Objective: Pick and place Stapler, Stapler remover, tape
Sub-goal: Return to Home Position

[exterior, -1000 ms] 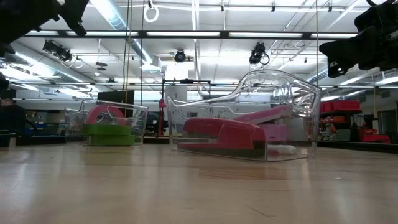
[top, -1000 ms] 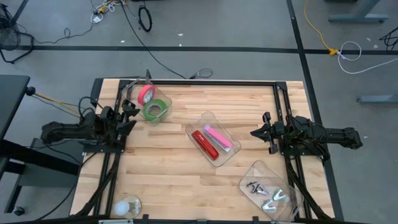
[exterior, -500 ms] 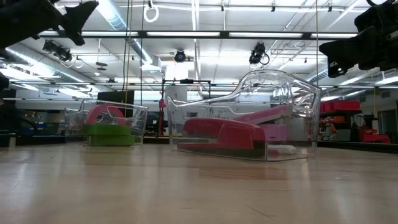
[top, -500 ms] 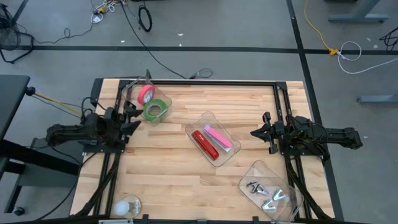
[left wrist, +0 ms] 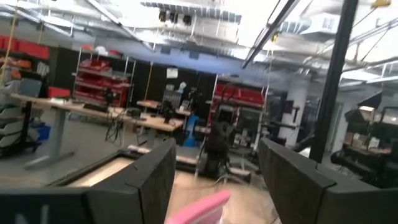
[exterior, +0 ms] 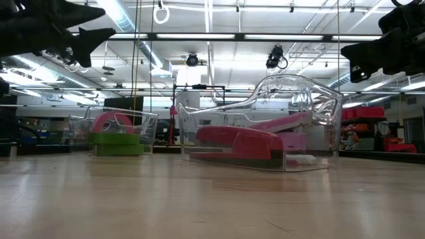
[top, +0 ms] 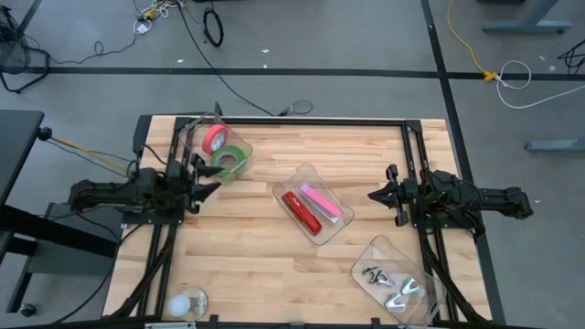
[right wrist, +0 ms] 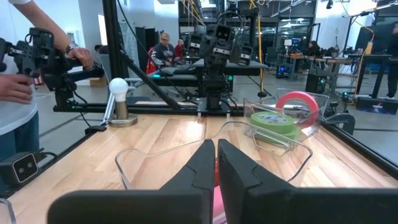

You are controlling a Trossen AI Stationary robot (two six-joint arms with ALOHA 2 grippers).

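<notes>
Pink tape (top: 215, 139) and green tape (top: 228, 162) sit in a clear bin (top: 194, 135) at the far left. A red stapler (top: 301, 212) and a pink stapler (top: 321, 202) lie in a clear tray (top: 286, 180) mid-table. Several metal staple removers (top: 389, 280) lie in a clear tray (top: 367, 249) at the near right. My left gripper (top: 208, 187) stands open in the air near the tape bin with nothing between its fingers (left wrist: 155, 180). My right gripper (top: 373, 195) is shut, level above the table's right side, and touches nothing.
A light bulb on a round base (top: 187, 303) stands at the near left corner. Black frame rails (top: 413, 155) run along the table's sides. A person (right wrist: 22, 74) stands beyond the table holding a device. Bare wood lies between the trays.
My left gripper has tipped down from pointing upward to nearly level and has sunk a little. Its fingertips have swung toward the table's middle. It stays open.
</notes>
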